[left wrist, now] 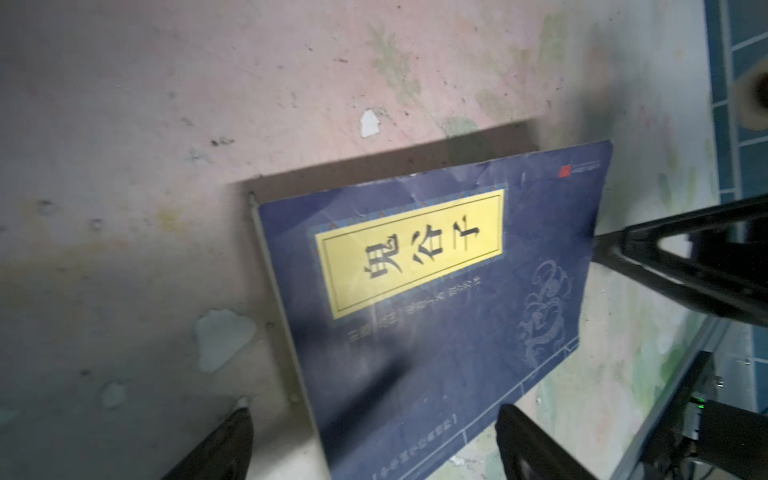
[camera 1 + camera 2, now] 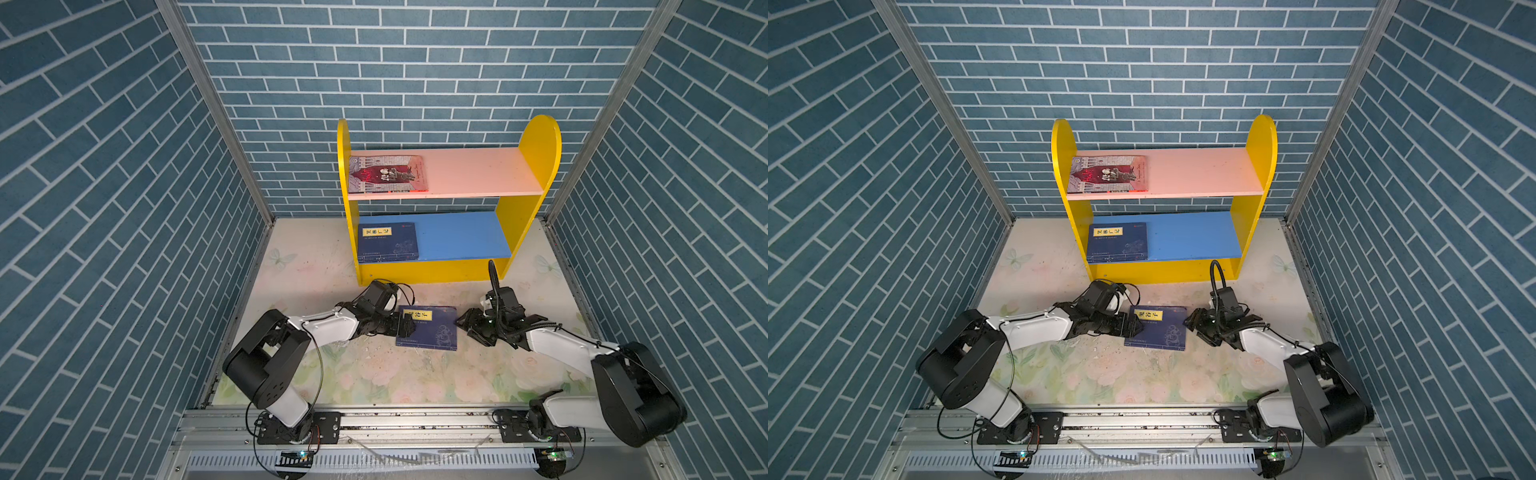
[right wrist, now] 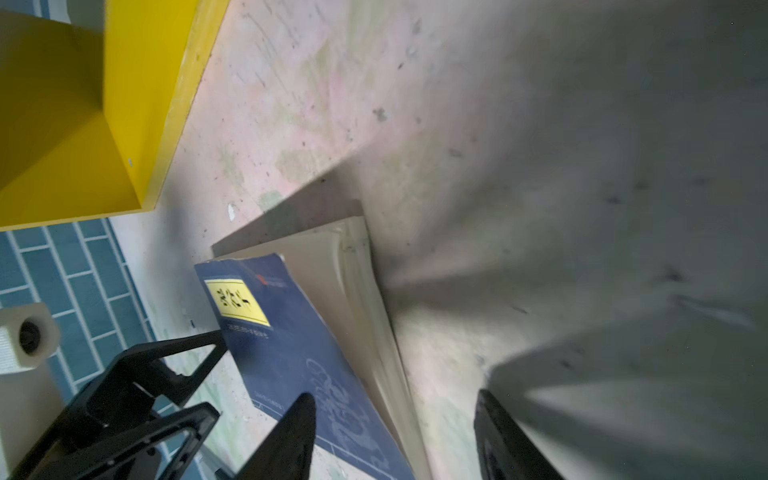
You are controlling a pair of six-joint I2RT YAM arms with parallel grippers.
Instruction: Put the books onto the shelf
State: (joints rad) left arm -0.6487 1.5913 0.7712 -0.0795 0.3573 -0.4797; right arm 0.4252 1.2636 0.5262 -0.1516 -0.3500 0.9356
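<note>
A navy book with a yellow label (image 2: pixel 434 330) (image 2: pixel 1163 332) lies on the floral mat in front of the shelf (image 2: pixel 536 141) (image 2: pixel 1260 141). My left gripper (image 2: pixel 406 325) (image 1: pixel 374 411) is open, and its jaws straddle the book's (image 1: pixel 415 291) left edge. On the other side my right gripper (image 2: pixel 463 322) (image 3: pixel 395 395) is open around the book's (image 3: pixel 291 353) page edge, with gaps on both sides. A grey-and-red book (image 2: pixel 388 174) (image 2: pixel 1108 174) lies flat on the pink upper board. Another navy book (image 2: pixel 387 242) (image 2: pixel 1118 243) rests on the blue lower board.
Blue brick-pattern walls close in the back and both sides. A metal rail (image 2: pixel 415 419) carrying both arm bases runs along the front. The shelf's yellow base strip (image 2: pixel 432 272) stands just behind the two grippers. Open mat (image 2: pixel 395 374) stretches between book and rail.
</note>
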